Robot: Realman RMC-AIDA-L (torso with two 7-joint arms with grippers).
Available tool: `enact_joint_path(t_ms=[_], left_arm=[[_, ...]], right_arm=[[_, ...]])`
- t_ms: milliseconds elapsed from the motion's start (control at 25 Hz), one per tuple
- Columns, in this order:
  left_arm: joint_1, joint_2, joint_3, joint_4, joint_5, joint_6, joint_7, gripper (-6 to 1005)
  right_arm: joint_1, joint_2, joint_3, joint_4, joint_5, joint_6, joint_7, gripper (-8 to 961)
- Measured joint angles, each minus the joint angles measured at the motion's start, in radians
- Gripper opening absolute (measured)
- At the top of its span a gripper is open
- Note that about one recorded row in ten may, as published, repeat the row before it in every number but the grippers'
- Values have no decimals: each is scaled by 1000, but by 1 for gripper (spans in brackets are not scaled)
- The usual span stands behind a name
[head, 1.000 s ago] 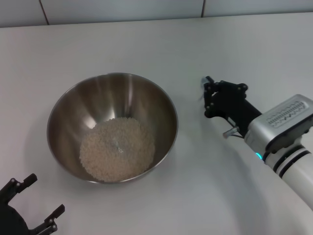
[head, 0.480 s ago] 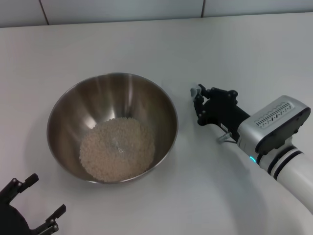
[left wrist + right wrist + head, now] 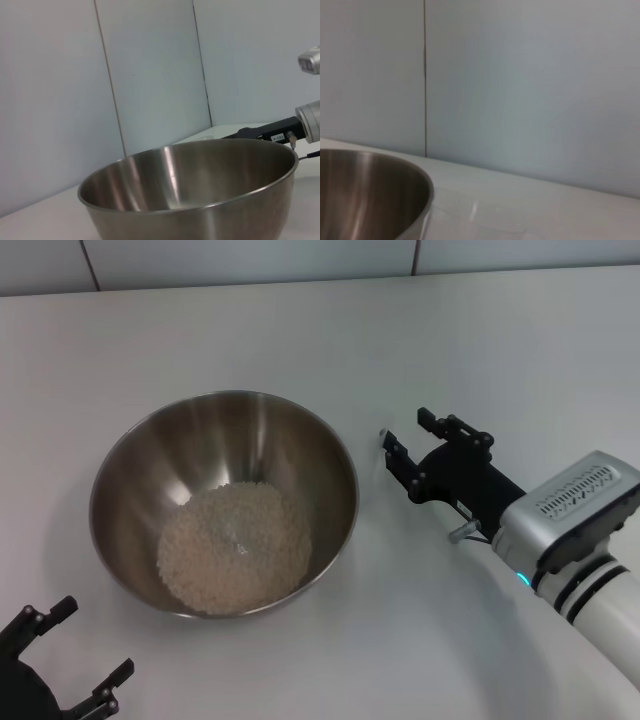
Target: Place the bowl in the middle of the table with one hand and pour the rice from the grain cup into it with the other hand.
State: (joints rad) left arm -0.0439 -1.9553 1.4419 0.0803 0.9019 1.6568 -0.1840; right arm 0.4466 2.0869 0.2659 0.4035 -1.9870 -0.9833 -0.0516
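Observation:
The steel bowl (image 3: 232, 435) sits on the white table (image 3: 300, 320), left of centre, with a heap of rice (image 3: 235, 545) in its bottom. My right gripper (image 3: 412, 438) is open just right of the bowl's rim, not touching it, with nothing clearly between its fingers. A small pale bit shows at its near fingertip. I cannot make out the grain cup in any view. My left gripper (image 3: 88, 642) is open and empty at the front left corner. The bowl also shows in the left wrist view (image 3: 200, 200) and in the right wrist view (image 3: 370, 190).
A pale panelled wall (image 3: 250, 260) runs along the table's far edge. My right arm (image 3: 575, 525) reaches in from the front right, and it also shows beyond the bowl in the left wrist view (image 3: 265, 134).
My right gripper has swung left toward the bowl's rim, turned, and now has its fingers spread. The bowl has shifted slightly left. The left gripper has not moved.

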Motion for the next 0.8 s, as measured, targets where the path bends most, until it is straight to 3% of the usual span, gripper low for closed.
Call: enact_joint_path(t_ms=[240,560,800], left_arm=[[4,2,0,-1,0,4,0,842],[7,4,0,-1,0,6,1,842],[8,5,0,0,0,7,1,842]], right_arm=[[-22,-1,-7,1,-13,-22,-2,528],[-124,-4,-10,-22,-94,-232,-25,556],[-157,-7,-52,-74,-173,-360,-29,577]])
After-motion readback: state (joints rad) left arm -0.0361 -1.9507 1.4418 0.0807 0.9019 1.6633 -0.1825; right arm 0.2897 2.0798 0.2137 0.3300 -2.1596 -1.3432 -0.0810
